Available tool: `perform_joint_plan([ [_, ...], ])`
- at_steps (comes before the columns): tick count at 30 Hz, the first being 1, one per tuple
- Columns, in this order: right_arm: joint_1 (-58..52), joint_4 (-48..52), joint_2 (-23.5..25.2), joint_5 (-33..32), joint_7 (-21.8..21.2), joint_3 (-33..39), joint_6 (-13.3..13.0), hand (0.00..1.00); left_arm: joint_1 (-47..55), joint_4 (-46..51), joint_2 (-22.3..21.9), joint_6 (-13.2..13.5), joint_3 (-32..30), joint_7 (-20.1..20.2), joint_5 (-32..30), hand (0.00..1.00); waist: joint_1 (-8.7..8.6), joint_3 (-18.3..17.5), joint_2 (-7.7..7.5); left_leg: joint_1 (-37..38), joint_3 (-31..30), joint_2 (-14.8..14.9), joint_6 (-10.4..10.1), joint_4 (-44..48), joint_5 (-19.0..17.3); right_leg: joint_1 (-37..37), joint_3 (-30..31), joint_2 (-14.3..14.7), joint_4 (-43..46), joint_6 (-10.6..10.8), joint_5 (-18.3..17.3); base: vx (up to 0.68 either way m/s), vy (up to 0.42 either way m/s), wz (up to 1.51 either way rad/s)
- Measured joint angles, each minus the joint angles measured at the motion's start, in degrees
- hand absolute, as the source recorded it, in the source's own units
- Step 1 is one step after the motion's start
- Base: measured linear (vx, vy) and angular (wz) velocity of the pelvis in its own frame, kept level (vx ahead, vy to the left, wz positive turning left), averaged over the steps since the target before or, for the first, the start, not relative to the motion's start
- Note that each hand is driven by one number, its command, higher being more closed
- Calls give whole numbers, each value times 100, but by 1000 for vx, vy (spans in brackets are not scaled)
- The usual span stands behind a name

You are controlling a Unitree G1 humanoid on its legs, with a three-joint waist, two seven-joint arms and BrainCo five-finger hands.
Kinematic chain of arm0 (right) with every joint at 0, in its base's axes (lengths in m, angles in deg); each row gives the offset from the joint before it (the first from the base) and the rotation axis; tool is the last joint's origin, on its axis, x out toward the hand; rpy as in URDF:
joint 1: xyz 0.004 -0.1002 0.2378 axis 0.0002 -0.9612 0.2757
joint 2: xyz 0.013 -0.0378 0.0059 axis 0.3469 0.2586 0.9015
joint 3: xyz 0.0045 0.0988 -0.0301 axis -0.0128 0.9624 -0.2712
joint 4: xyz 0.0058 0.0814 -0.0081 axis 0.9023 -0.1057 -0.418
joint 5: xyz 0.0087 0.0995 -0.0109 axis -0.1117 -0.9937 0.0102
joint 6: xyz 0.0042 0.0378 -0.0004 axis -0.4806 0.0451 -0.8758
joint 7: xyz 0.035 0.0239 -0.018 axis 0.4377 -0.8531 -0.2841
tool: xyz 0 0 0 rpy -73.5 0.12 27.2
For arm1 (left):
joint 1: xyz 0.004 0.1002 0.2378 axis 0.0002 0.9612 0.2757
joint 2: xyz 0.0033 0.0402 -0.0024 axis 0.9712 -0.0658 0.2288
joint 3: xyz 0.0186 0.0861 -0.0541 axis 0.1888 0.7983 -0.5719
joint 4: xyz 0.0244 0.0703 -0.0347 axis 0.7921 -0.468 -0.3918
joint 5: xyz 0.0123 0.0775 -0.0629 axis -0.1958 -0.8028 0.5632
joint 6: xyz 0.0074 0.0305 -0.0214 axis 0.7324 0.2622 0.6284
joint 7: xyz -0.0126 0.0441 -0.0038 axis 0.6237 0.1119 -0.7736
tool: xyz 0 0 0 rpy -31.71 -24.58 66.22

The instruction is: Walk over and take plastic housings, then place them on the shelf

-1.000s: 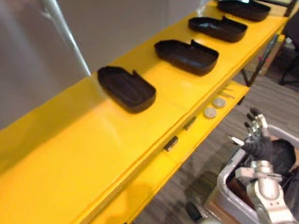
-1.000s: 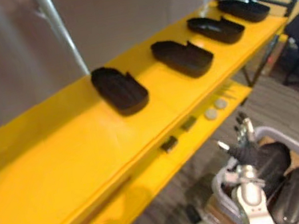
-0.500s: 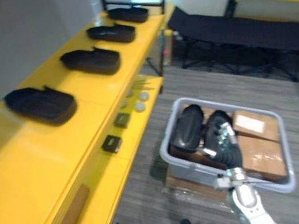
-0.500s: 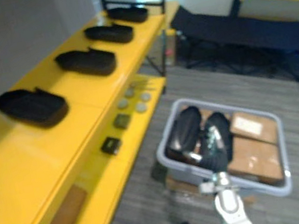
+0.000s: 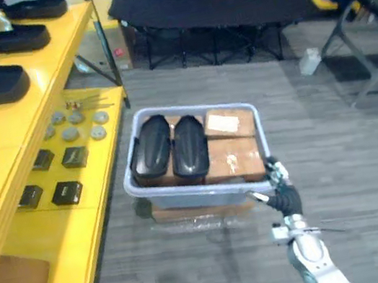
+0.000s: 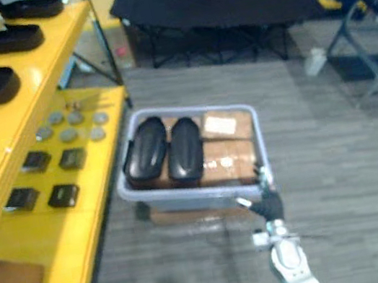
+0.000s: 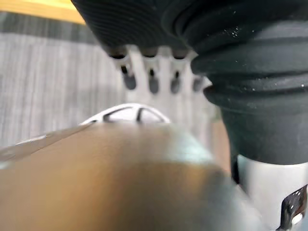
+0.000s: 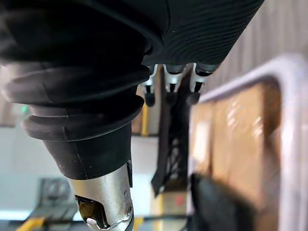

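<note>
As housings (image 5: 174,148) lie binned, right hand (image 5: 284,198) beside

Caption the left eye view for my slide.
Right hand near grey plastic bin holding two black plastic housings.

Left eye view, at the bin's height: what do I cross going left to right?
Black boxes on the shelf → bin wall → housing → second housing → cardboard boxes → bin's far wall.
</note>
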Motion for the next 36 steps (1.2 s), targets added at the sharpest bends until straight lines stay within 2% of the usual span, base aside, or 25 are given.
perform_joint_plan([
  [3, 75, -180, 9, 45, 189, 201, -18, 0, 73, 165, 69, 191, 10, -252, 6, 0, 2, 158, -116, -104, -58, -158, -109, -41, 64, -167, 13, -157, 79, 153, -265, -147, -47, -1],
  [6, 145, -406, 69, -76, 372, 400, -14, 0, 71, 223, 106, 293, 9, -571, 93, 0, 26, 392, -191, -341, -335, -372, -175, -57, 46, -428, 46, -312, 205, 193, -280, -202, 62, 9],
  [9, 538, -733, 103, -252, 558, 658, 36, 0, 66, 416, 173, 364, -29, -601, 230, 0, 92, 651, -274, -695, -654, -685, -111, -31, 18, -689, 98, -458, 110, 256, -61, -149, 107, 3],
  [11, 1097, -1053, 94, -309, 683, 909, 108, 0, 22, 498, 170, 385, -66, -602, 245, 0, 107, 797, -264, -943, -890, -864, 25, 33, 49, -836, 132, -504, -76, 315, 173, -92, 113, -3],
  [13, 1970, -1423, -28, -406, 924, 1191, 178, 0, -116, 531, 105, 399, -93, -592, 416, 0, 231, 1018, -158, -1260, -1259, -1027, 87, 167, 42, -921, 128, -522, -339, 351, 500, -41, 111, 1],
  [14, 2204, -1520, -89, -410, 981, 1213, 220, 0, -153, 536, 81, 401, -131, -586, 431, 0, 263, 1058, -141, -1341, -1304, -1062, 107, 191, 37, -953, 116, -531, -391, 366, 553, -56, 113, 18],
  [16, 3043, -1950, -357, -544, 1055, 1280, 485, 0, -221, 555, -20, 411, -276, -548, 531, 0, 363, 1150, -63, -1686, -1523, -1152, 180, 327, 51, -1002, -93, -564, -527, 390, 675, -69, 100, 38],
  [17, 3235, -2093, -428, -620, 1066, 1310, 541, 0, -234, 571, -38, 412, -298, -539, 602, 0, 432, 1188, -52, -1721, -1554, -1163, 188, 347, 47, -991, -135, -564, -549, 398, 691, -63, 72, 30],
  [18, 3622, -2405, -594, -784, 1080, 1343, 625, 0, -244, 578, -59, 412, -338, -525, 656, 0, 575, 1220, -43, -1809, -1597, -1181, 204, 376, 51, -1018, -176, -566, -567, 401, 707, -65, 56, 19],
  [21, 4441, -2973, -991, -944, 1148, 1416, 729, 0, -232, 556, -166, 398, -455, -404, 684, 0, 764, 1275, 27, -2071, -1813, -1269, 256, 417, 85, -1088, -364, -579, -590, 394, 734, -69, 39, 33],
  [27, 5888, -4018, -1900, -1188, 1606, 1414, 862, 0, -184, 383, -337, 403, -502, -104, 864, 0, 1117, 1603, 292, -2407, -2191, -1390, 280, 575, 99, -1097, -653, -585, -600, 399, 763, -58, 38, 22],
  [28, 6117, -4344, -2047, -1321, 1710, 1414, 936, 0, -135, 357, -372, 403, -502, -66, 891, 0, 1223, 1643, 318, -2438, -2213, -1413, 286, 572, 102, -1106, -678, -595, -600, 399, 763, -40, 14, 14],
  [30, 6339, -4644, -2164, -1484, 1716, 1412, 1004, 0, -83, 343, -416, 409, -516, -7, 906, 0, 1234, 1650, 352, -2500, -2312, -1472, 309, 573, 118, -1098, -778, -616, -600, 400, 762, -21, 17, 21],
  [33, 6665, -5073, -2591, -1625, 1724, 1397, 1024, 0, -86, 337, -499, 451, -505, 113, 928, 0, 1380, 1716, 487, -2578, -2453, -1574, 336, 583, 136, -1101, -846, -666, -567, 397, 758, -31, 36, 21],
  [36, 7016, -5453, -2952, -1652, 1805, 1384, 1162, 0, -86, 320, -538, 504, -408, 249, 1100, 0, 1485, 1734, 610, -2695, -2529, -1656, 371, 604, 161, -1153, -957, -734, -524, 400, 754, -55, 48, 17],
])
